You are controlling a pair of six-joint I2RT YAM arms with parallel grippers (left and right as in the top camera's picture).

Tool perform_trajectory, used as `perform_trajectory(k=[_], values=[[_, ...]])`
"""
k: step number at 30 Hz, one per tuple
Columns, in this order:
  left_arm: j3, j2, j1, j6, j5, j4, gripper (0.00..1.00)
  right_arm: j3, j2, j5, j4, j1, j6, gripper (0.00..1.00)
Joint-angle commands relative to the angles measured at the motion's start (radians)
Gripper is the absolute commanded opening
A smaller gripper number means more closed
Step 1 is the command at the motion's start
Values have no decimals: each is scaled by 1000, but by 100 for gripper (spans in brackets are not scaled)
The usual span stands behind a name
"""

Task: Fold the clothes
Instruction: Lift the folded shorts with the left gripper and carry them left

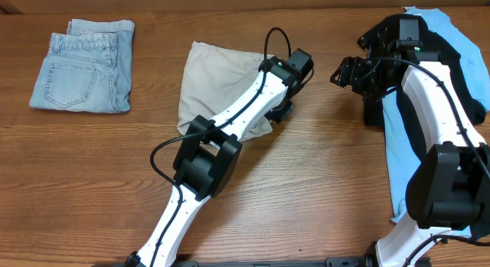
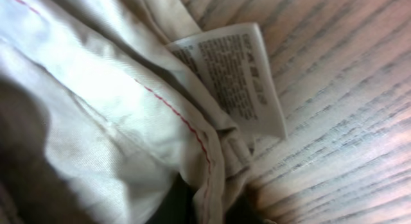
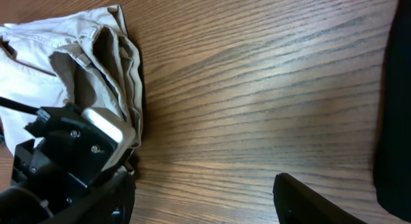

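Pressed right up to your left wrist camera are the khaki shorts, bunched in pale folds with a red stitch line. A white care label sticks out from a seam onto the wood. Your left arm reaches diagonally across the table, and the left gripper points down at the shorts' right edge. Its fingers are down in cloth and shadow, nearly closed on the fabric.

Your right arm comes up the right side and bends inward. The right gripper hovers over bare wood with its fingers spread wide and nothing between them. The shorts' edge sits beyond those fingers, to the left. A black top and a sky-blue top lie behind them, under the right arm. Folded jeans rest well apart from both grippers, past the shorts. The surface is brown wood grain.
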Motion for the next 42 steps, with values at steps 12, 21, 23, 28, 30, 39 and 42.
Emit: perform_trajectory(k=[12,21,23,28,30,39,42], values=[[500,67,147,-77,-20,-323,4,9,-2,8,-19,4,-7,73],[780,67,267,-76,-19,-446,4,9,-2,8,-19,3,-7,73],[808,67,283,-76,-20,-455,4,9,-2,8,-18,4,-7,73],[877,58,322,-93,-16,-476,4,9,-2,8,-19,3,-8,73],[911,53,345,-103,-16,-479,4,9,-2,8,-19,3,-8,73],[965,48,479,-54,-15,-479,4,9,-2,8,-19,3,-8,73],[964,48,532,29,-11,-467,4,9,-2,8,-19,3,-8,73]])
